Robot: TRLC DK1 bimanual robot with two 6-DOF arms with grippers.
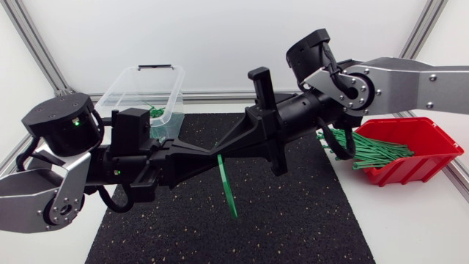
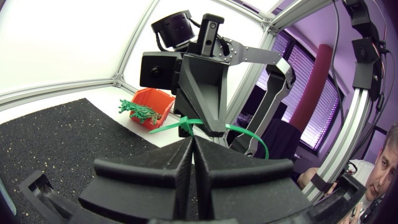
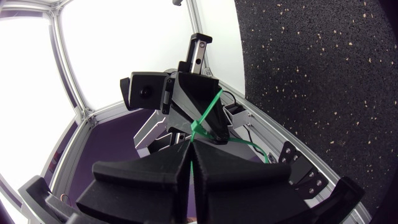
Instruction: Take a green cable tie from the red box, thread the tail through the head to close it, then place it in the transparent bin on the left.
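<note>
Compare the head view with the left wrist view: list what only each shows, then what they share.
Head view only: the transparent bin, some green ties in it, and the left arm's wrist end. Left wrist view only: the closed seam between the left gripper's fingers, close up. Both: the green cable tie pinched by both grippers, the right gripper, the red box and the black mat.

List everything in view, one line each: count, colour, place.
cable tie: one, green, held between both grippers above the mat, tail hanging down
boxed ties: a bundle, green, in the red box
binned ties: a few, green, in the transparent bin
red box: one, red, right of the mat
transparent bin: one, clear, far left
mat: one, black, mid-table
table: one, white
left gripper: black, shut on cable tie
right gripper: black, shut on cable tie
</note>
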